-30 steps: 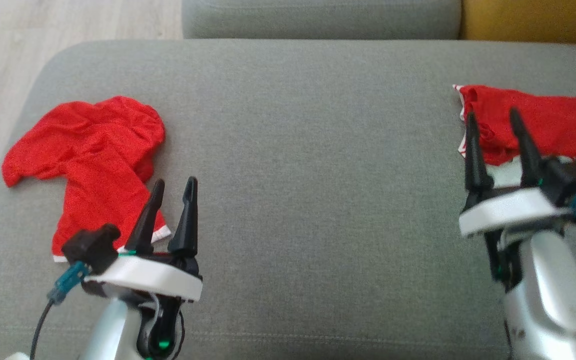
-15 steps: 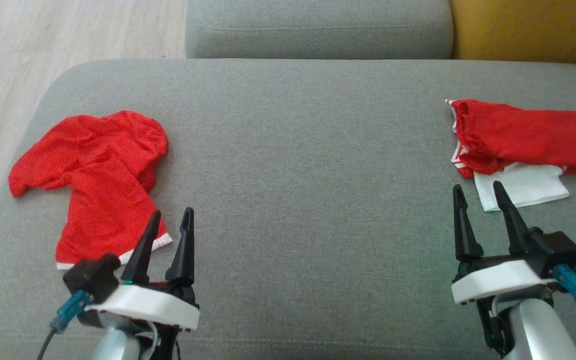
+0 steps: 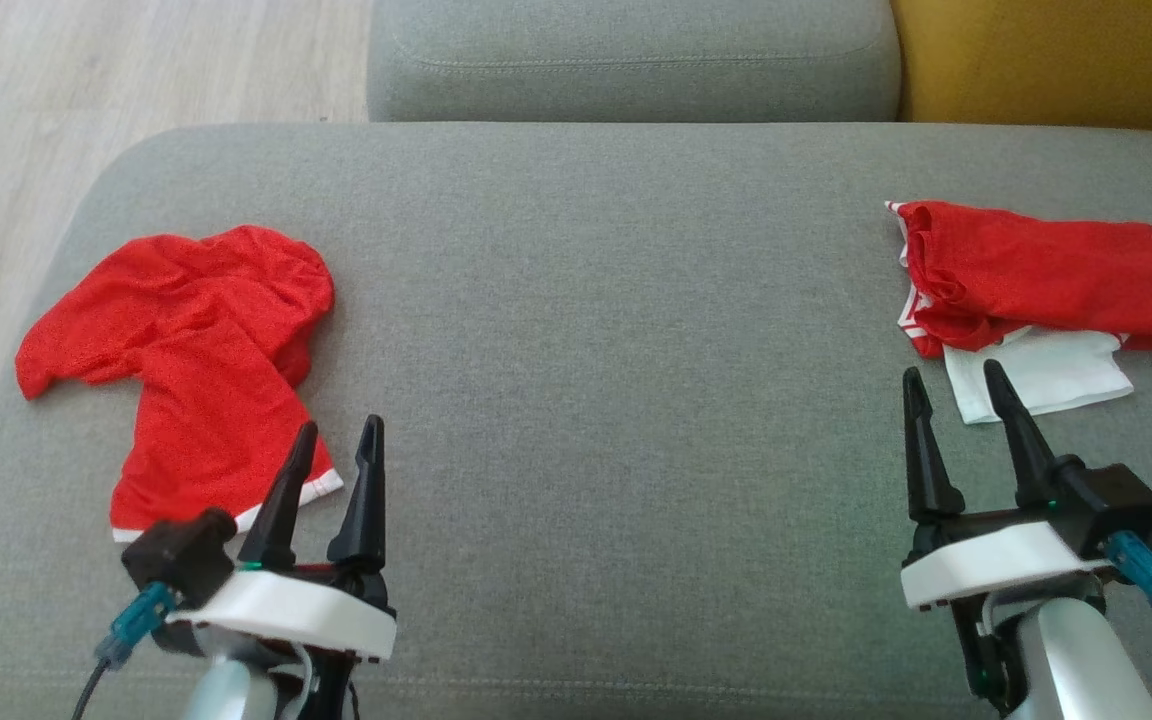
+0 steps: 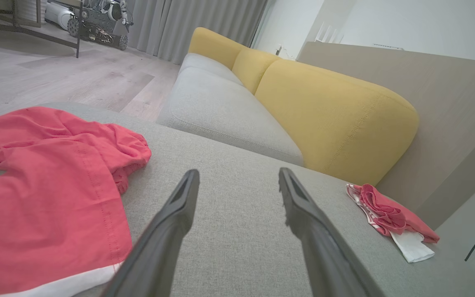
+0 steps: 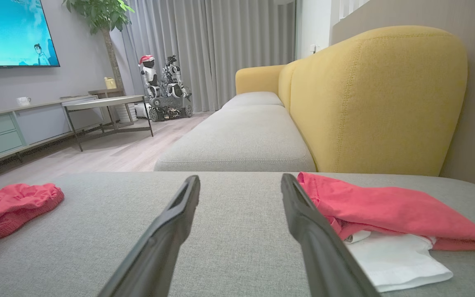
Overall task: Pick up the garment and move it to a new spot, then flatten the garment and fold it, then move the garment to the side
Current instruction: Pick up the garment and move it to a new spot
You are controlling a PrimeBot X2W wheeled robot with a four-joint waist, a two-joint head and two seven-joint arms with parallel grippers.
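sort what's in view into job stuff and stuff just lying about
Job: crumpled red garment, left hand, right hand (both open), grey cushion.
Lying about: folded red garment, white cloth under it, yellow backrest, TV, plant.

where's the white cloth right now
In the head view the white cloth lies on the right side of the grey cushion, partly tucked under the folded red garment, just beyond the right gripper.

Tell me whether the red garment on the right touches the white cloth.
Touching. The right wrist view shows the red garment lying over the white cloth.
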